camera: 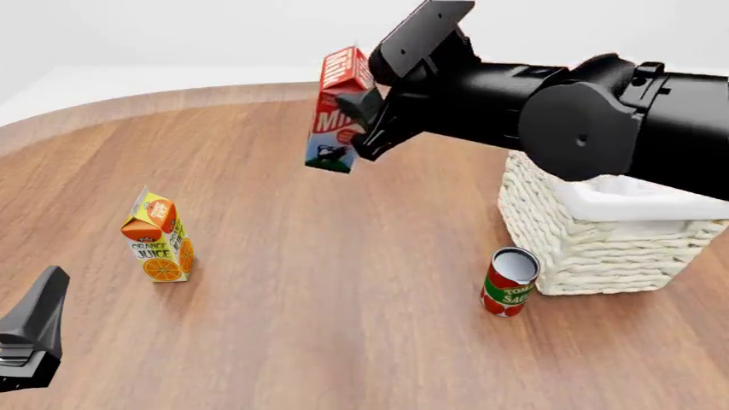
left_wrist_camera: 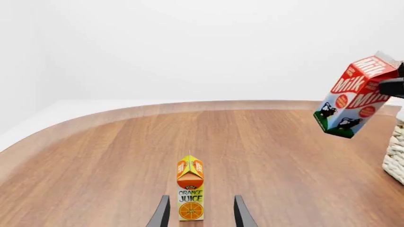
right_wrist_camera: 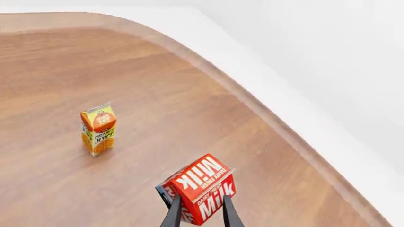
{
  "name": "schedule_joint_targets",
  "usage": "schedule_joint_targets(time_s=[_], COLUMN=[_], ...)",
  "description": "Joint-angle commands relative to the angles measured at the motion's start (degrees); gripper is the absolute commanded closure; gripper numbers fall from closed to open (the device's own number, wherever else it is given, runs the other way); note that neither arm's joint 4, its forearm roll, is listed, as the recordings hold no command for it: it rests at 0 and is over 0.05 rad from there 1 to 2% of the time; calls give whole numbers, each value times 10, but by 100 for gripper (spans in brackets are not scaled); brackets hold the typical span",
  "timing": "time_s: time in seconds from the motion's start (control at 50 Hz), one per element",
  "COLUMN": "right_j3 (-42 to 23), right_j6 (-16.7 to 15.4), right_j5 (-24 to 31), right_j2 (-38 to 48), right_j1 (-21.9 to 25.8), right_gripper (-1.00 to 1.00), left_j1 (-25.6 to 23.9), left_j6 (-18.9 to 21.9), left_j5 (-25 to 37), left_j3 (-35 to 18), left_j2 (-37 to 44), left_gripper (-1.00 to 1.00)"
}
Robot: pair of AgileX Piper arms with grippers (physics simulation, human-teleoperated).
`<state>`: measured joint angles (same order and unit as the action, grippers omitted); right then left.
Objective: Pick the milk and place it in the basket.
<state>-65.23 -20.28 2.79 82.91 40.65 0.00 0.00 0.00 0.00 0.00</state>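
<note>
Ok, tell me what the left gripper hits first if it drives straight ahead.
Most likely the orange juice carton: it stands upright on the table, centred just beyond the open left gripper. Exact gap is hard to judge.

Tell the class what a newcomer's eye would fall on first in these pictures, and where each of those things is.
First comes the red milk carton, tilted in mid-air above the wooden table, pinched in the right gripper of a bulky black arm reaching in from the right. Next is the cream wicker basket under that arm, a tomato can just in front of it. An orange juice carton stands upright alone at the left.
</note>
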Motion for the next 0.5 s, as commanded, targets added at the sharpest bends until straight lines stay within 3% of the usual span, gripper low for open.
schedule_joint_targets(time_s=[0.02, 0.1, 0.5], right_j3=[-18, -42, -48], right_j6=[5, 11, 19], right_j5=[43, 84, 125], right_j2=[-75, -111, -171], right_j1=[-31, -70, -160], right_gripper=[100, 100, 100], left_j1=[0, 0, 0], left_j6=[0, 0, 0], left_j5=[0, 0, 0], left_j3=[0, 0, 0], left_j2=[0, 0, 0], left_gripper=[-100, -100, -100])
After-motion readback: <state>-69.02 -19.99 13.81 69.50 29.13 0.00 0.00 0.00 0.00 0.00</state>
